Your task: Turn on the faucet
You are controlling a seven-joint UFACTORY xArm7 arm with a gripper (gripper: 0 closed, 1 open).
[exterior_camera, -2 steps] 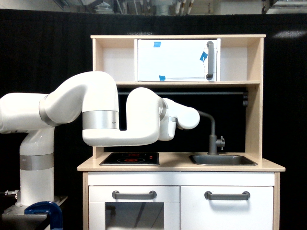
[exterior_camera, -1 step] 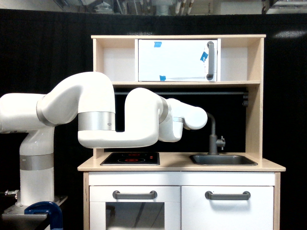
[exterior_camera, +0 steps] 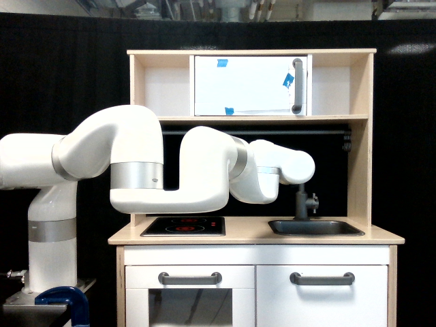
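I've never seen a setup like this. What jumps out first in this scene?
A big white robot arm reaches in from the exterior view's left, folded across a wooden toy kitchen. Its far end covers the top of the slim grey faucet, which stands behind the dark sink on the exterior view's right; no gripper shows. Above hangs a white cupboard door dotted with blue tape.

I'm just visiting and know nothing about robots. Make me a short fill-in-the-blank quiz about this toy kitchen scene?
1. The faucet stands behind the ____, at the exterior view's right of the counter.
2. The white arm reaches in from the exterior view's ____.
3. The arm's end covers the faucet's ____ part.
4. The cupboard door on the top shelf has bits of ____ tape.

Missing words: sink; left; upper; blue
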